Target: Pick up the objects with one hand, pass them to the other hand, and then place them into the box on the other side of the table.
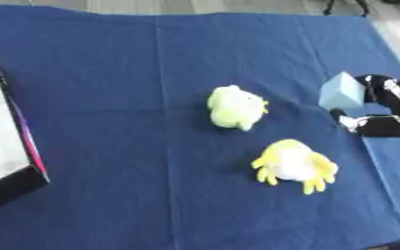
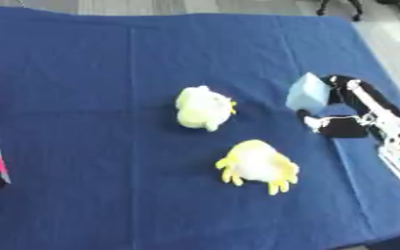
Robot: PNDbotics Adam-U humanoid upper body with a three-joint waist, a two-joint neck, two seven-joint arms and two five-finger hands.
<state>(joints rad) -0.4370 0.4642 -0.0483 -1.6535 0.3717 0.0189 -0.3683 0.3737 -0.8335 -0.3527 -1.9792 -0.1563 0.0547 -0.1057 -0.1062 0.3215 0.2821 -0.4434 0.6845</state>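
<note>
We are holding the pale blue block in our right robot hand (image 2: pixel 344 122), above the tabletop's (image 2: pixel 110 58) right side.

We see a pale yellow-green plush (image 1: pixel 236 107) lying mid-cloth. Nearer us and to its right lies a yellow plush (image 1: pixel 295 165) with a whitish body and splayed yellow limbs. A light blue block (image 2: pixel 308 92) is held tilted further right. The white-floored, dark-walled box (image 1: pixel 15 146) stands at the left edge.
</note>
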